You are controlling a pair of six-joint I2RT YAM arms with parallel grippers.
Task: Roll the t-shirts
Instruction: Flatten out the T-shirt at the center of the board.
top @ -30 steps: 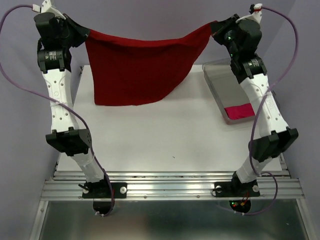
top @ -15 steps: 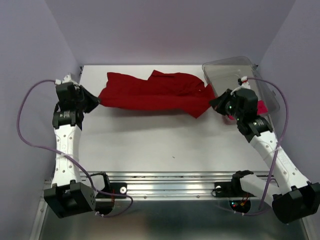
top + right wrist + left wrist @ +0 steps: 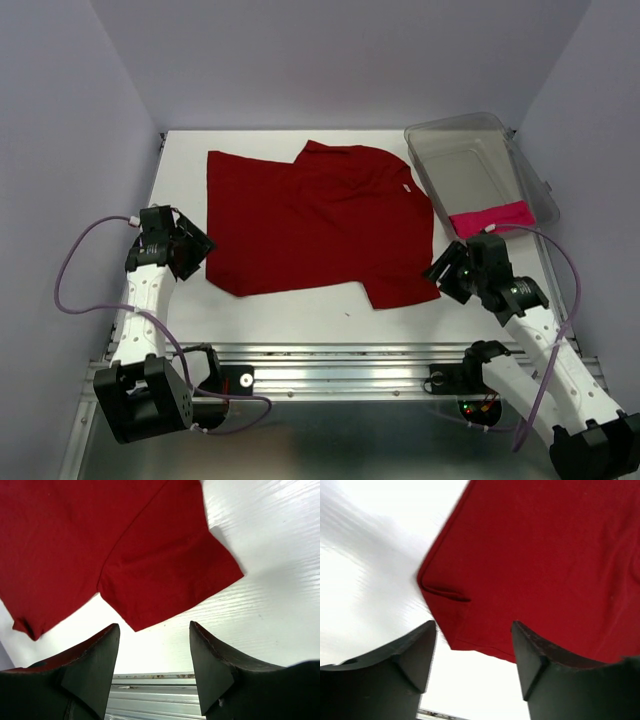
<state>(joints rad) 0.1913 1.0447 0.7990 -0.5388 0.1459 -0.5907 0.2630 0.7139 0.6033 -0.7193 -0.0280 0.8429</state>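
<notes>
Laying-out looks done: crimson t-shirt point(image 3: 310, 220) flat mid-surface point(image 3: 300, 300), pink roll point(image 3: 488, 218) in the bin point(image 3: 470, 130) at 3 o'clock — your left fingers point(image 3: 405, 660) and right fingers point(image 3: 90, 660) gape wide, empty — next pinch the 6 o'clock hem, roll.

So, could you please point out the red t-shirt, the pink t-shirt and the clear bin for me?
red t-shirt point(image 3: 310, 225), top view, middle of its body.
pink t-shirt point(image 3: 490, 218), top view, middle of the roll.
bin point(image 3: 465, 170), top view, its bare floor.
</notes>
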